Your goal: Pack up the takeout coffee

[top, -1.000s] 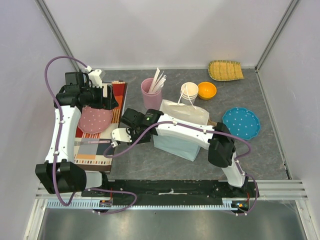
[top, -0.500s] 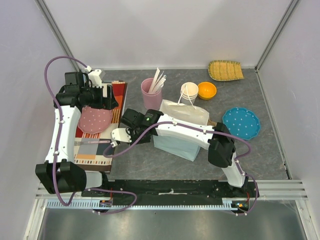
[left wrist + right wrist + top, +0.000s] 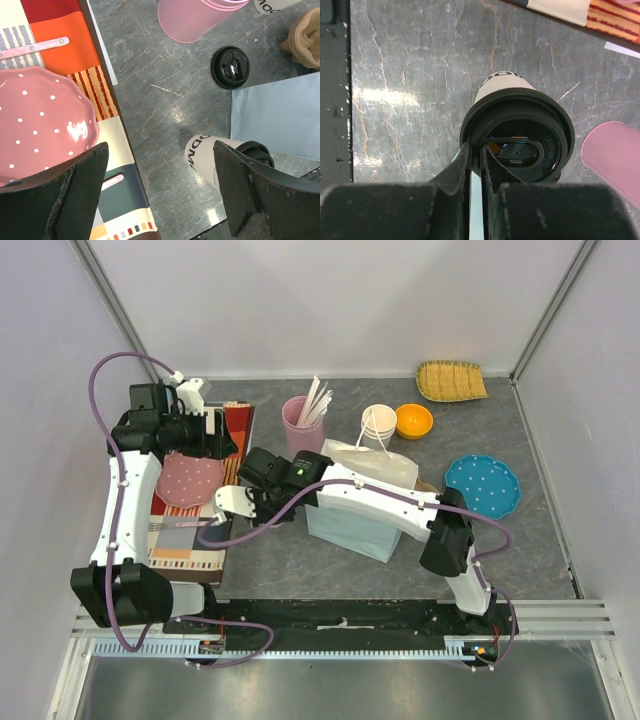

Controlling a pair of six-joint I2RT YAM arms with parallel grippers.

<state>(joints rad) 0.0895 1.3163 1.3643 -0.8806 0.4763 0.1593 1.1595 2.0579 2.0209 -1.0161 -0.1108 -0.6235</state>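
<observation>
The takeout coffee (image 3: 502,85), a small white paper cup with a black lid (image 3: 540,132), hangs tilted over the grey table. My right gripper (image 3: 476,155) is shut on the lid's rim, one finger inside and one outside. The top view has the cup (image 3: 224,503) left of the pale blue paper bag (image 3: 365,510), near the placemat edge, with the right gripper (image 3: 252,498) beside it. In the left wrist view the cup (image 3: 207,157) lies low right, next to the bag (image 3: 280,120). My left gripper (image 3: 160,190) is open and holds nothing; it hovers over the placemat (image 3: 205,430).
A pink dotted plate (image 3: 188,480) and a pink spoon (image 3: 35,46) rest on the striped placemat (image 3: 190,540). A pink tumbler of stirrers (image 3: 303,425), stacked white cups (image 3: 379,426), an orange bowl (image 3: 414,421), a blue plate (image 3: 482,486) and a wicker tray (image 3: 451,381) stand behind. A loose black lid (image 3: 230,67) lies nearby.
The right gripper closed on the lid's rim, then moved up and slightly left with the cup. The left arm stayed still.
</observation>
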